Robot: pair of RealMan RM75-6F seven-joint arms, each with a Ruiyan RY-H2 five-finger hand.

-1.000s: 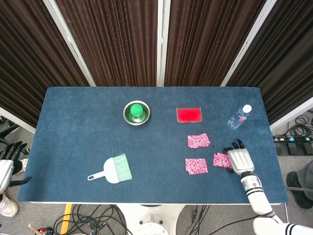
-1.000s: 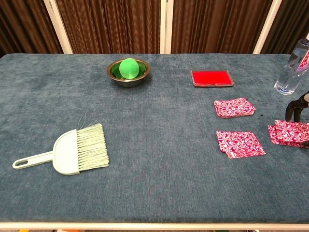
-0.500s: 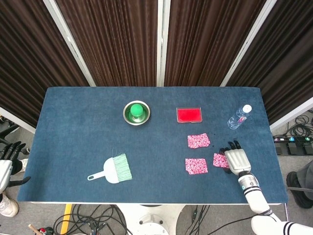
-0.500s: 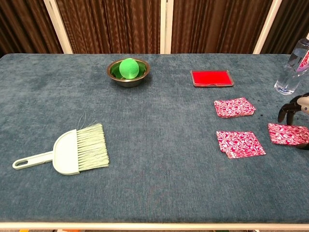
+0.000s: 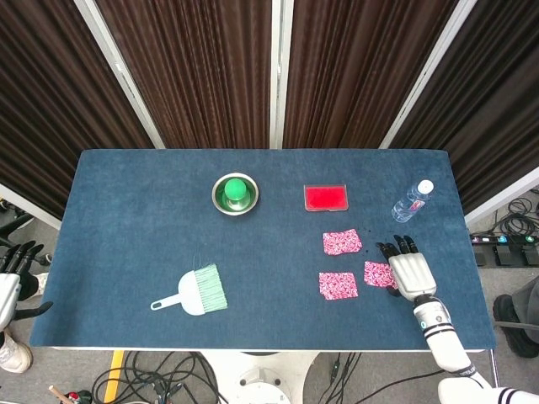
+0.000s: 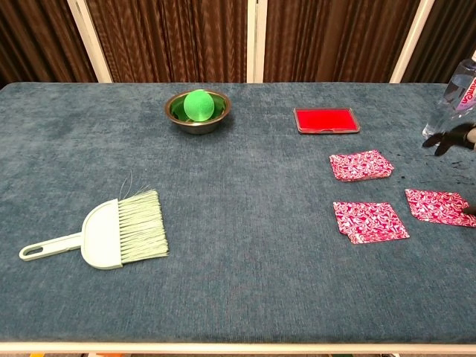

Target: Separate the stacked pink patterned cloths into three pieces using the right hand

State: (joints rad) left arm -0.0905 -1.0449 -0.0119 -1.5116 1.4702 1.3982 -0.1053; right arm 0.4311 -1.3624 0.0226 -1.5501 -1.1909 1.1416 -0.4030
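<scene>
One cloth [image 5: 378, 273] beside right fingers [image 5: 396, 249]

Looks like a robot lab or test studio. Blue-carpeted table [image 5: 126, 194] ringed by dark brown curtains [image 5: 194, 67] on white frame posts [image 5: 118, 71]. Loose cables [image 5: 168, 370] and power strips [image 5: 505, 248] on a bare grey floor.

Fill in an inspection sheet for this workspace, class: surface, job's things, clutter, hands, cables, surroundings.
Surface: blue fabric-covered table.
Job's things: three pink patterned cloths lying apart, flat: far cloth, near cloth, right cloth.
Clutter: green ball in metal bowl; red tray; water bottle; light green dustpan brush.
Hands: right hand over the right cloth's edge, fingers spread; whether it touches cannot be told. Left hand off the table, holds nothing.
Cables: tangle on floor; power strips.
Surroundings: dark brown curtains.
</scene>
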